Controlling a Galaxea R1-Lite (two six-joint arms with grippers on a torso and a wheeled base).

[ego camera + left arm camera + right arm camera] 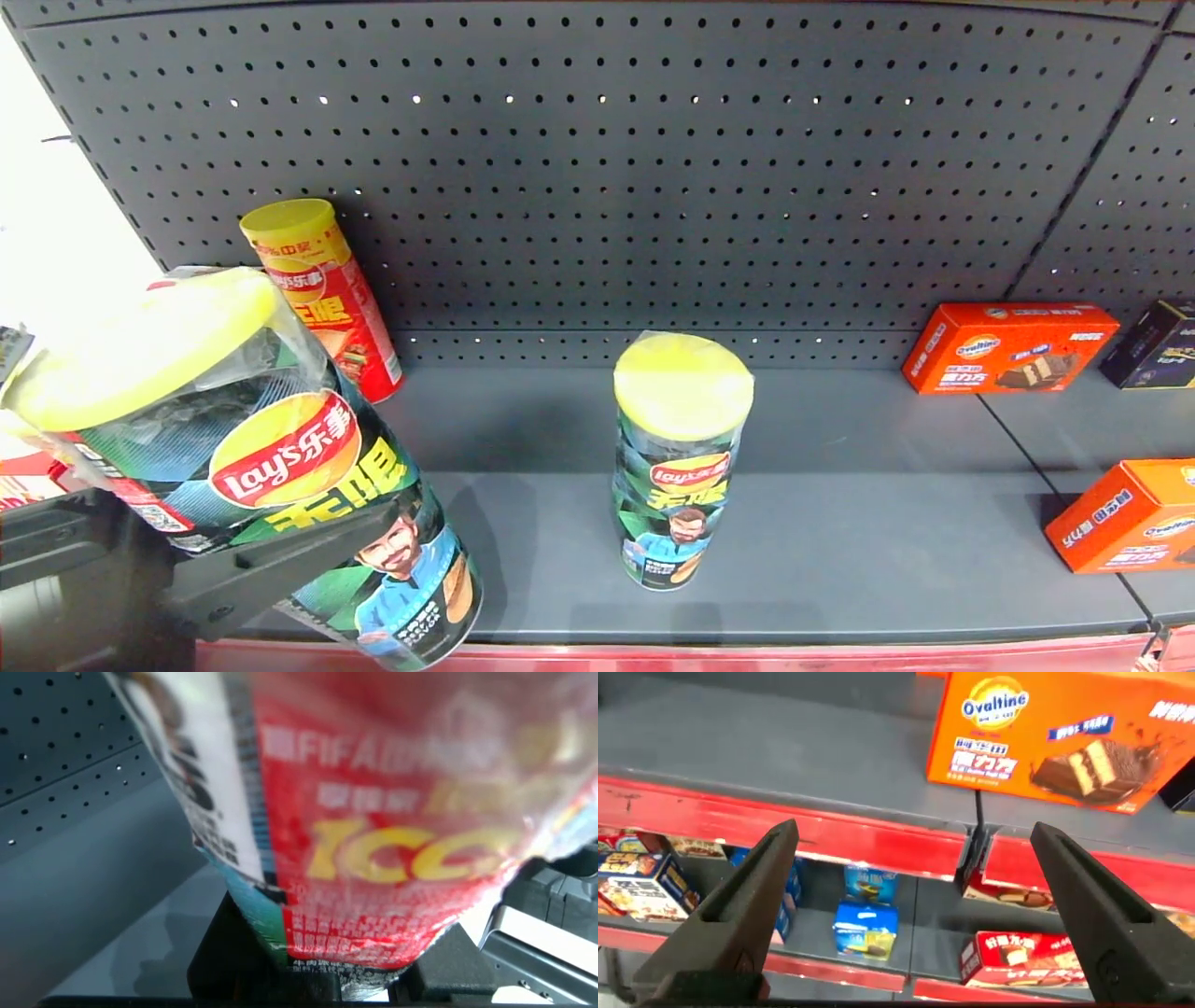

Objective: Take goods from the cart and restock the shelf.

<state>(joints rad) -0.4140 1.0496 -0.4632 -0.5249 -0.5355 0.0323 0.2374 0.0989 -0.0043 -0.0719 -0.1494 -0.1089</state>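
My left gripper [308, 532] clamping a tilted chip can [280, 448] at the shelf [840, 523] front edge, bare deck beside the upright can [680, 467], my right gripper [915, 833] spread wide.

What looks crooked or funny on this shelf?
The green chip can at the front left of the shelf leans over because the left gripper holds it tilted. The other green can stands upright.

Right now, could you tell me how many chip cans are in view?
3: held green can in the left tool, red can at the shelf's back left, standing green can mid-shelf.
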